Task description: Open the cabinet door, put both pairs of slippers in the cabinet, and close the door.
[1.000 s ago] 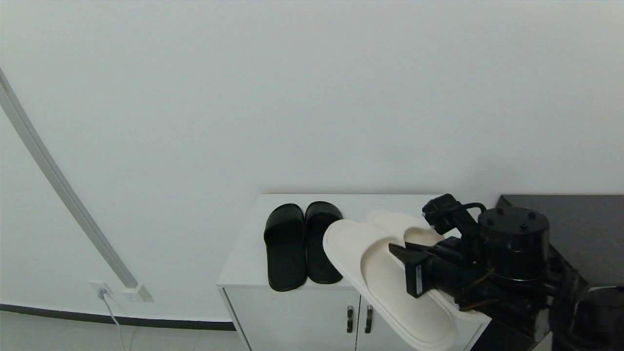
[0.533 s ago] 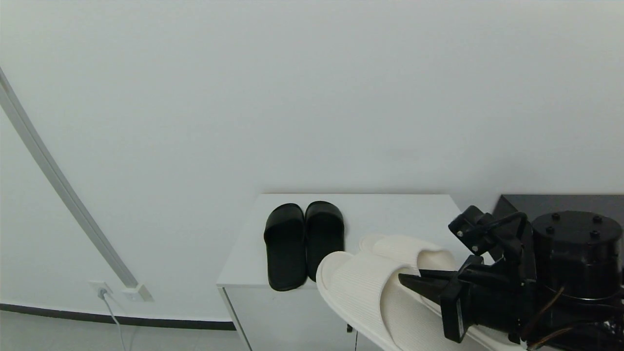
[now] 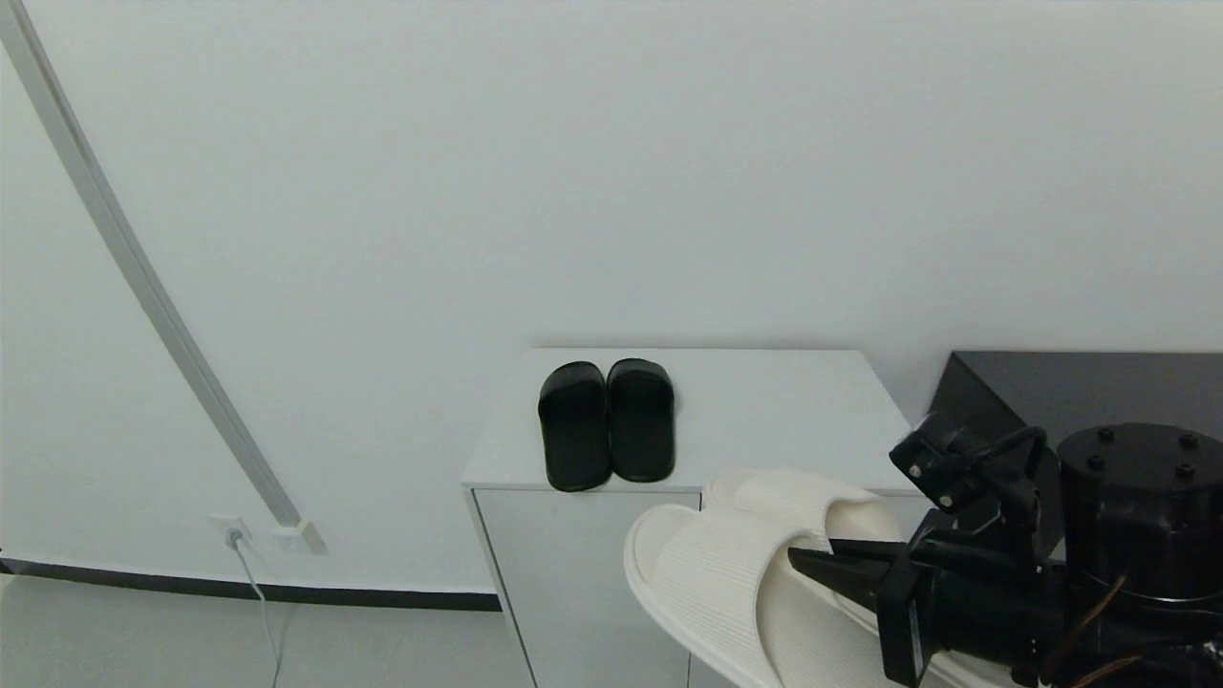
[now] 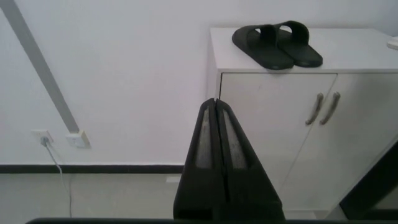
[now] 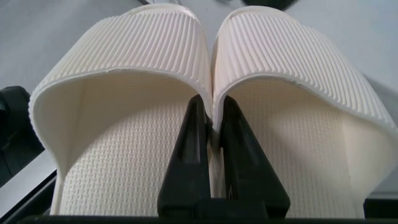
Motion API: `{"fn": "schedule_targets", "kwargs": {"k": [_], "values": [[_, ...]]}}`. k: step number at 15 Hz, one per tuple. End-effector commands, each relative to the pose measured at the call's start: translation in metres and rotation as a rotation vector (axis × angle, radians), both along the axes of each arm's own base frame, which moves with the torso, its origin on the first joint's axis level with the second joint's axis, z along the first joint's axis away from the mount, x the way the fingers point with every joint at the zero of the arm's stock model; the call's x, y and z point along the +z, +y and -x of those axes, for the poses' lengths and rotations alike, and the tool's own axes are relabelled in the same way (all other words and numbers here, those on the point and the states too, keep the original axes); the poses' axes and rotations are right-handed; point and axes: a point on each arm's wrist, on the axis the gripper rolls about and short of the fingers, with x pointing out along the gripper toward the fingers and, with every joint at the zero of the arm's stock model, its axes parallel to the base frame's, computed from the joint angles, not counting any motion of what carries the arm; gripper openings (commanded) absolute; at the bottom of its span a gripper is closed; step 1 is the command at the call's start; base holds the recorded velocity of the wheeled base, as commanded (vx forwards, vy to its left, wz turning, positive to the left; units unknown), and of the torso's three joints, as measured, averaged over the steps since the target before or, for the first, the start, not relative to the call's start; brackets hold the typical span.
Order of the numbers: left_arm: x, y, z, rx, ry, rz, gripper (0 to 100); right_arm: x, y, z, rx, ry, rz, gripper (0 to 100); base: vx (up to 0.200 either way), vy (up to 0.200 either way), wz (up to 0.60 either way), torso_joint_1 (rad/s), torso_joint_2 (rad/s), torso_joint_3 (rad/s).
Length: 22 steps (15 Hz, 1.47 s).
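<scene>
A plain domestic-style room is suggested: a white cabinet (image 3: pixel 764 411) with two handled doors is set against a bare white wall (image 3: pixel 611 172), black slippers (image 3: pixel 607 420) are placed at its top's front edge, and a socket (image 3: pixel 229 528), a slanting cable duct (image 3: pixel 143 277), dark skirting (image 3: pixel 287 594) and a grey floor (image 3: pixel 191 640) are seen beside it.

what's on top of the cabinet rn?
The black slippers, side by side at the front edge of the cabinet. Part of its front edge is hidden behind the white slippers clamped in the right tool.
</scene>
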Motion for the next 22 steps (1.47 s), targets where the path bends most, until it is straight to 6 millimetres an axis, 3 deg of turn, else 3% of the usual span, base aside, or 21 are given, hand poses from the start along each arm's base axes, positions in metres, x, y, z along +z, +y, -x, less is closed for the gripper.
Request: {"fn": "schedule_targets", "kwargs": {"k": [1, 14, 22], "values": [[0.0, 0.0, 0.0, 0.0, 0.0, 0.0, 0, -0.0007, -0.0002, 0.0004, 0.001, 0.002, 0.001, 0, -0.2, 0.0, 0.0, 0.007, 0.0, 0.002], [0.0, 0.0, 0.0, 0.002, 0.0, -0.001, 0, -0.0071, -0.0008, 0.0026, 0.006, 0.02, 0.02, 0, -0.015, 0.0, 0.0, 0.0, 0.0, 0.0], [-0.0002, 0.0, 0.0, -0.001, 0.002, 0.0, 0, -0.0076, -0.0002, 0.0054, 0.015, 0.02, 0.022, 0, 0.0, 0.0, 0.0, -0.138, 0.32, 0.173]]}}
